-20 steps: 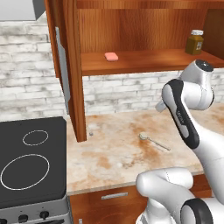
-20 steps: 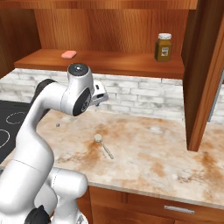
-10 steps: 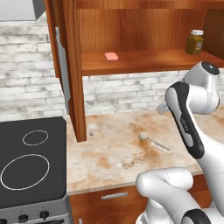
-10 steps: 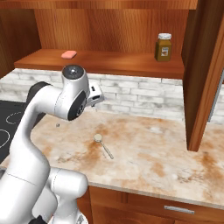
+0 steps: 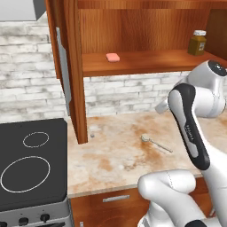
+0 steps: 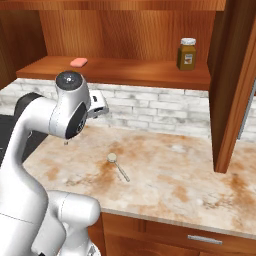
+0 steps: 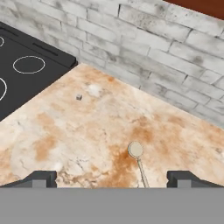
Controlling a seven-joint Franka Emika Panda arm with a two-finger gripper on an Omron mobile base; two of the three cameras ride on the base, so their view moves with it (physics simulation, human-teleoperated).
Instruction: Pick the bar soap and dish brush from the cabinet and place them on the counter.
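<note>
Brick wall and blotched surface (image 7: 87, 131) lie under your hand: the fingers (image 7: 112, 178) are released wide and empty. Your bar soap (image 5: 112, 57) rests on the cabinet (image 5: 146, 62) shelf above. A slim round-headed tool (image 7: 137, 157) lies below; whether it's the dish brush is unclear.

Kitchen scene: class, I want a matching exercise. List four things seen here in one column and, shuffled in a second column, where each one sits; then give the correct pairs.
Things:
1. bar soap
2. amber jar
3. dish brush
4. stovetop

Places:
A. lying on the counter, round head toward the brick wall
B. beside the counter, under the open cabinet door
C. on the cabinet shelf, at the end nearer the stovetop
D. on the cabinet shelf, at the end far from the stovetop

Pairs: 1-C, 2-D, 3-A, 4-B
</note>
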